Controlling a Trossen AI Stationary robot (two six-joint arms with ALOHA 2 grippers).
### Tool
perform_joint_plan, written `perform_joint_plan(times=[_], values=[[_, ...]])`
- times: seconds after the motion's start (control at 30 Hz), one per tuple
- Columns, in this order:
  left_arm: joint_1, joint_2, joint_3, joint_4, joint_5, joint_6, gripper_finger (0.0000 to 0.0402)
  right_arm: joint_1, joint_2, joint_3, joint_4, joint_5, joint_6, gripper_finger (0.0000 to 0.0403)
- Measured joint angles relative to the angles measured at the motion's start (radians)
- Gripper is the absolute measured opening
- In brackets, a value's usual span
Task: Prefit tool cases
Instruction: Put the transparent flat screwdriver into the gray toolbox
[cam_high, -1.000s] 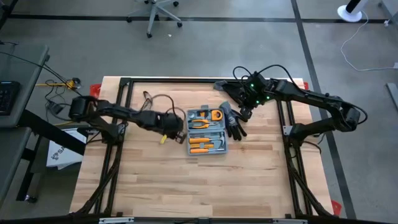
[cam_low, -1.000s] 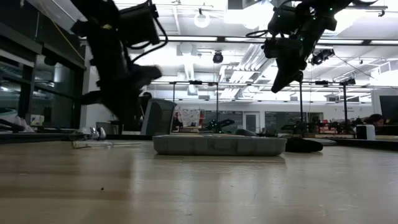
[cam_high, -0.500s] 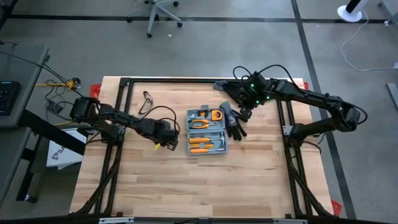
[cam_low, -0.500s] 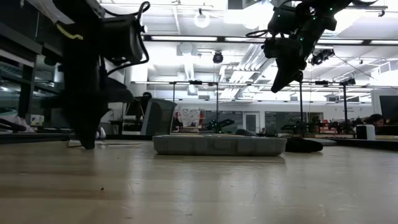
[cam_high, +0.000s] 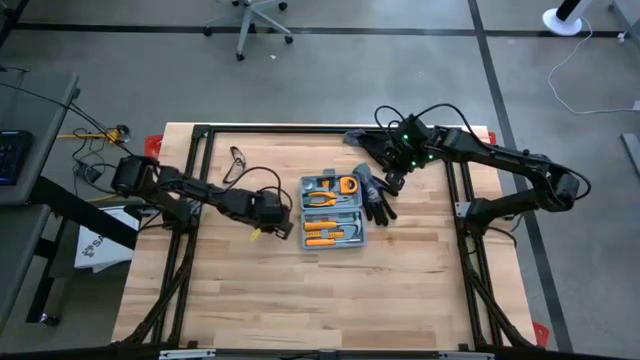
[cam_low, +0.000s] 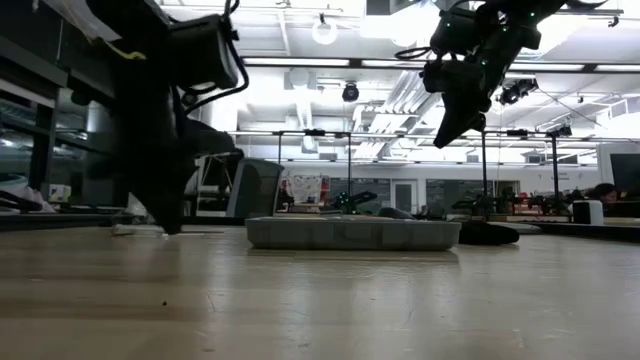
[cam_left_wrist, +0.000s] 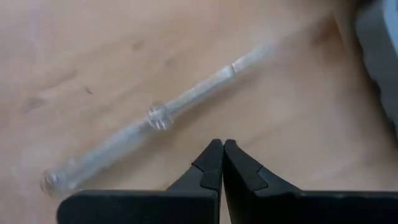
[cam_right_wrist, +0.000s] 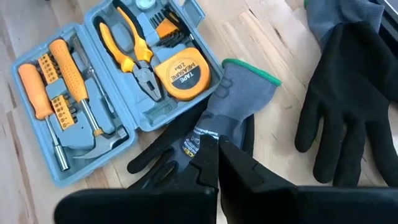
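Left tool (cam_high: 268, 212) clenched, empty, low on desk (cam_high: 300, 290) just left of tool case (cam_high: 332, 211); right tool (cam_high: 393, 180) clenched, above gloves (cam_high: 374, 195).

The left arm reaches from about nine o'clock toward the middle, elbow low, its wrist bent so the left claw (cam_high: 268, 226) points straight down, tips just above the desk (cam_high: 300, 290) and pressed together. The right arm comes in from three o'clock; the right claw (cam_high: 392, 183) hangs high toward one o'clock, angled downward, its fingers (cam_right_wrist: 227, 163) closed.
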Motion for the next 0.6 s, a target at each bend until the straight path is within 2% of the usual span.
perform_joint_plan(times=[0.13,0.4,0.6], values=[[0.037,0.001,0.000,-0.014,-0.039,-0.004,0.0000,0.000,0.000,0.000,0.000,0.000,0.001,0.0000],[0.087,0.001,0.000,-0.148,-0.064,0.037,0.0000,0.000,0.000,0.000,0.000,0.000,0.020,0.0000],[0.087,-0.019,0.000,-0.099,-0.054,0.071,0.0000,0.000,0.000,0.000,0.000,0.000,0.020,0.0000]])
